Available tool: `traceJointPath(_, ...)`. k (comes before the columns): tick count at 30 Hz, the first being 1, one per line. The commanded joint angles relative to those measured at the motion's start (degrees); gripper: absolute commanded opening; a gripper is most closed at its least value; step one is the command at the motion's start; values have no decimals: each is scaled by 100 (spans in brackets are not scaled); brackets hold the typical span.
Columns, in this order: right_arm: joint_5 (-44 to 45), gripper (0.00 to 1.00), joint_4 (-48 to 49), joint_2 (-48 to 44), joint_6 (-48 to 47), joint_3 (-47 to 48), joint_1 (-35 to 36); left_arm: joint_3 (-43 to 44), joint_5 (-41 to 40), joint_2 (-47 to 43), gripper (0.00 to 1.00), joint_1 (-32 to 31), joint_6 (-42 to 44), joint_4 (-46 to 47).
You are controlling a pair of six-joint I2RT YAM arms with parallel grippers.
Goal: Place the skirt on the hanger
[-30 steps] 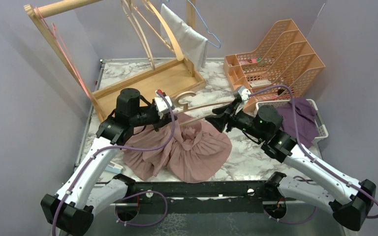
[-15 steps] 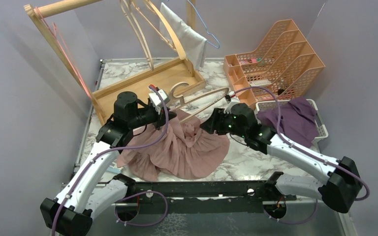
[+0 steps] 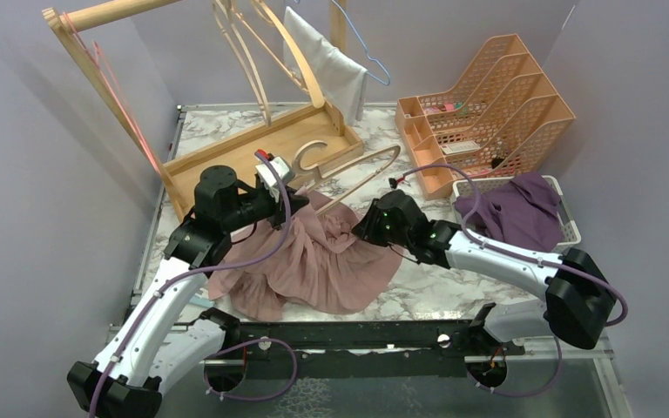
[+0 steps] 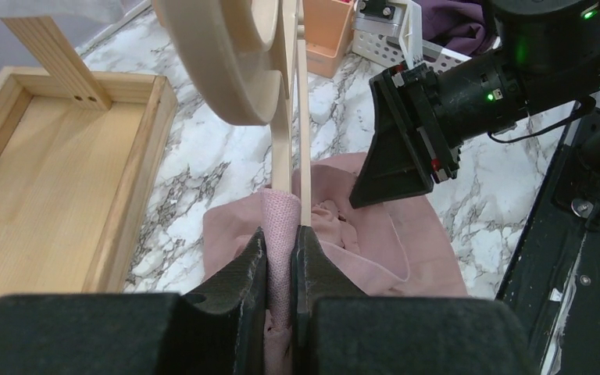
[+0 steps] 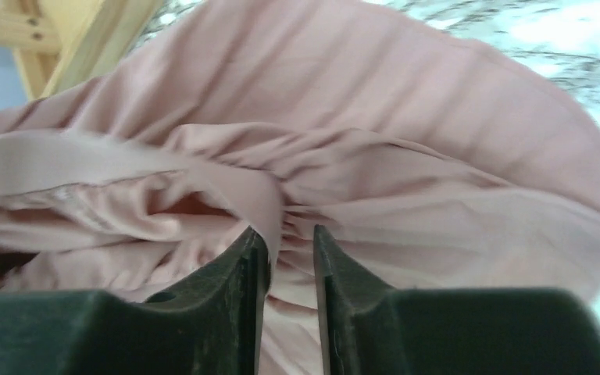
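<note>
Left gripper (image 4: 283, 248) is clamped on the skirt (image 3: 314, 266) waistband, hanger (image 4: 219, 70) rods pressed alongside. Right gripper (image 5: 285, 242) has its fingers nearly together, closing around a skirt fold. Skirt is heaped mid-frame on the marble table (image 3: 435, 279) — hanger just above, toward upper centre.

**Legible markings: none.**
No text, label, brand, number or sign can be read in any view. Small cards or papers (image 3: 458, 148) lie in the compartments of the orange mesh file rack (image 3: 523, 91) at the desk's far right; any print on them is too small to make out.
</note>
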Motion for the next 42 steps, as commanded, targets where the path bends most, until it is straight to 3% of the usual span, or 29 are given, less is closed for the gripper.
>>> traceJointPath(1,1091,27,-633,-213,482,-182,-10,37,-97,-299,0,23,279,-37)
traceJointPath(9,1305,1,-849,-687,22,-242,-367,28,-79,-594,0,28,573,-469)
traceJointPath(13,1292,1,-1231,-864,-300,55,-808,119,41,-727,0,30,910,-858)
traceJointPath(22,354,1,-1469,-1246,-1397,418,-2733,308,-11,-978,0,28,1746,-1780)
traceJointPath(27,182,1,-1947,-1130,-1688,1099,-3319,552,-545,-639,0,30,2019,-2395)
traceJointPath(32,14,1,-2419,-972,-1889,1692,-3458,695,-895,-260,0,21,2097,-2724)
traceJointPath(42,-1734,1,-2065,-1095,-2431,2037,-3458,942,-1117,589,0,6,1766,-2839)
